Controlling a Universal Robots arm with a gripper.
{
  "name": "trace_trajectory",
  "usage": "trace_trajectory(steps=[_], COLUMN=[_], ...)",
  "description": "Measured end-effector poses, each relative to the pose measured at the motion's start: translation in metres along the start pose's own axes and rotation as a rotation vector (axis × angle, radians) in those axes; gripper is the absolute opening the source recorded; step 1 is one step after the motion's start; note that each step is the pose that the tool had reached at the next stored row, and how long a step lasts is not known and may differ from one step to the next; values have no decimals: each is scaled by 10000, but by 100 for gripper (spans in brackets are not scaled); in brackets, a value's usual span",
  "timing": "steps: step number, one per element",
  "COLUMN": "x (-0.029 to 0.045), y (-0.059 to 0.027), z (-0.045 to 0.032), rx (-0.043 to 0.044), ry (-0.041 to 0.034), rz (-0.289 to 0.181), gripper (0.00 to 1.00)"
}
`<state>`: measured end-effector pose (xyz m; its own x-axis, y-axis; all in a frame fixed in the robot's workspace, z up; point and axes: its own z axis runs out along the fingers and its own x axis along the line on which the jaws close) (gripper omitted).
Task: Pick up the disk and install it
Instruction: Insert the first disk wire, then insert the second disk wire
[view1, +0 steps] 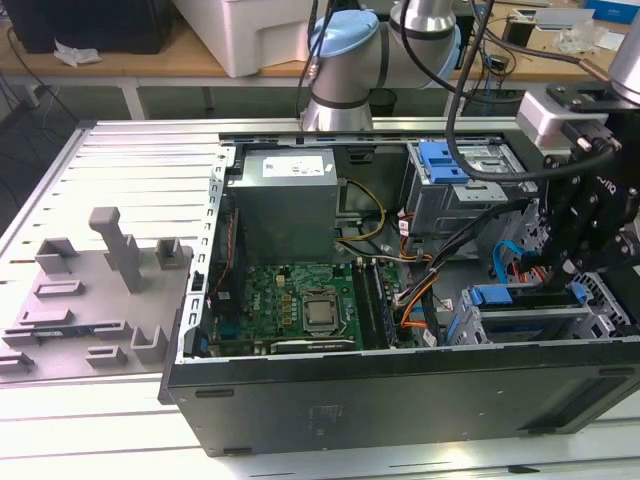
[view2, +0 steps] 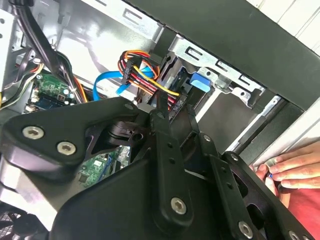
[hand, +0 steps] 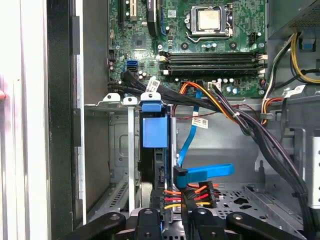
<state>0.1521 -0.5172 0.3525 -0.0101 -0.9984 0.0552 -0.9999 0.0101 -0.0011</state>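
Going from the exterior view's left, the grey fixture blocks (view1: 110, 270) on the surface (view1: 90, 420) sit well apart from the work and pose no risk. The open computer case (view1: 400, 395) holds the motherboard (view1: 300, 305) at about seven o'clock, also clear of the arm.

The trouble spot is at about four o'clock of the case. There the disk (hand: 154, 131) stands on edge in its blue carrier, down in the grey drive bay (hand: 112, 150) against the case wall. The gripper (hand: 172, 222) hangs directly over that bay; it is partly open.

Just beside the disk run the blue data cable (hand: 202, 174) and the red, orange and yellow power leads (hand: 197, 192). They look close enough that the gripper could snag them, pinch them against the carrier or drag a connector loose.

A tilted disk would likely bind on the bay rails.

In the second wrist view a person's hands are just beyond the case's outer edge near the arm; a sideways swing could strike them.
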Motion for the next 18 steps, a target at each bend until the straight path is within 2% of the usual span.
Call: trace_trajectory(steps=[4, 6, 18], x=[-39, -86, -87], y=[0, 1, 6], z=[-75, -163, -164], rx=[2, 6, 10], ry=[14, 29, 30], rz=[0, 0, 0], gripper=[30, 30, 30])
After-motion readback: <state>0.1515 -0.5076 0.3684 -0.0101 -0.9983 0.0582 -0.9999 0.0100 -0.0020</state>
